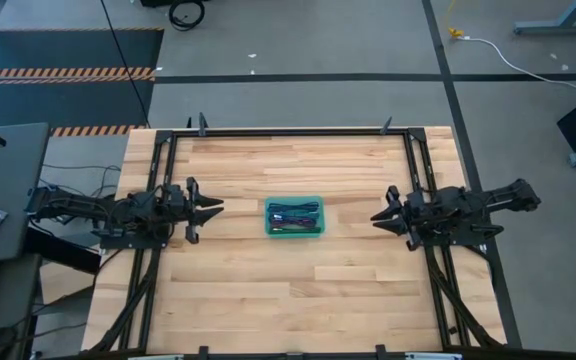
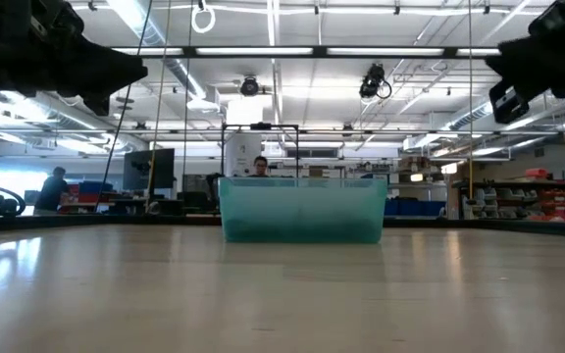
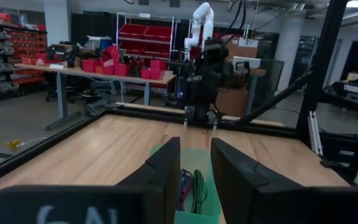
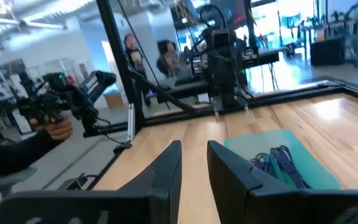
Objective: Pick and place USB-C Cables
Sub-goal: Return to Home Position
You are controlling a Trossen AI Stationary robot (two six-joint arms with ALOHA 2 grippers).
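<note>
Seeing left pincer and right pincer hovering above bench, fingers slightly parted, holding nothing. Finding USB-C cables piled in teal tray midway between both pincers, well ahead of each. Reading "TROSSEN" lettering on dark housing beyond left pincer

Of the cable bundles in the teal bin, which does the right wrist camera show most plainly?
The blue-purple bundle, looped inside the teal bin; the green bundle shows in the left wrist view instead.
</note>
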